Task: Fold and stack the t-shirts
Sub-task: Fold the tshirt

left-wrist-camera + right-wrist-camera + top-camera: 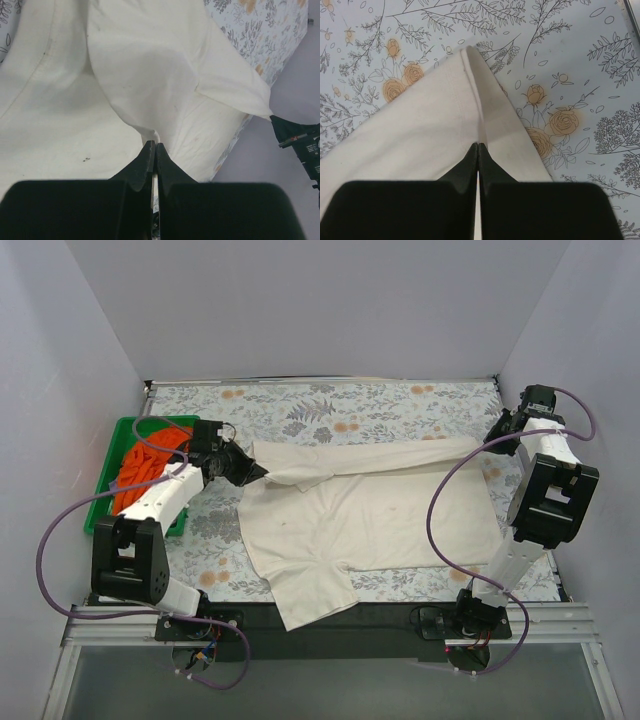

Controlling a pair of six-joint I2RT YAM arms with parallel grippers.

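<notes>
A large cream t-shirt (pixel 370 520) lies spread across the flowered table, its top edge folded over into a taut band between the two grippers. My left gripper (pixel 258 472) is shut on the band's left end; in the left wrist view the jaws (pixel 154 145) pinch a raised fold of the cream cloth (pixel 150 65). My right gripper (pixel 488 445) is shut on the band's right end, where the jaws (pixel 479 146) clamp a creased ridge of the cloth (pixel 420 135). A bright orange t-shirt (pixel 140 465) lies bunched in the tray at the left.
The green plastic tray (pixel 128 424) sits at the table's left side, beside the left arm. The cream shirt's lower part (pixel 315 605) hangs over the black front edge. Grey walls close in the table on three sides.
</notes>
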